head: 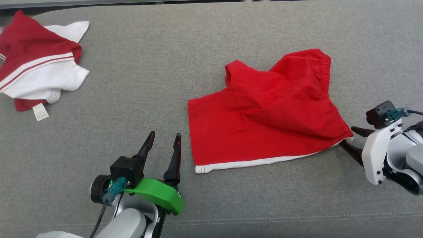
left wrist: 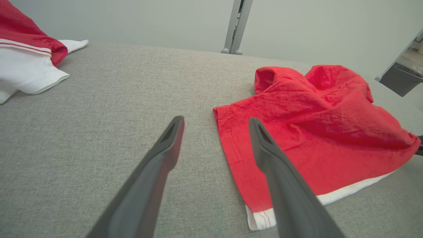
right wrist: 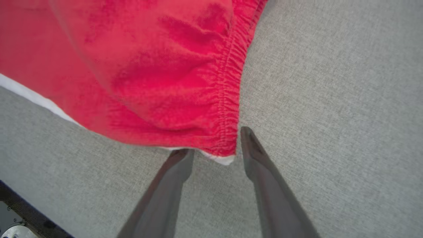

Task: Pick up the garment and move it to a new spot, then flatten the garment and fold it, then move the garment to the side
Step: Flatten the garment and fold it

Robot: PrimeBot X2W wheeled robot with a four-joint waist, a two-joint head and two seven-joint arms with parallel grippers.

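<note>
- Bare grey cushion point(head: 138, 82) lies wide between the red-and-white clothes point(head: 36, 62), far left, and the red garment point(head: 264, 115).
- Its humped folds block the right half.
- A bare strip runs before its white hem.

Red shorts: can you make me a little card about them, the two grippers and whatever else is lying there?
garment: red shorts, white hem stripe, gathered waistband, lying rumpled
lying on: grey fabric surface
left gripper: left gripper open, holding nothing, beside the shorts' hem edge
right gripper: right gripper jaws apart, fingertips either side of the waistband corner
also there: red and white garment, crumpled, at the far left
folded yet: no
</note>
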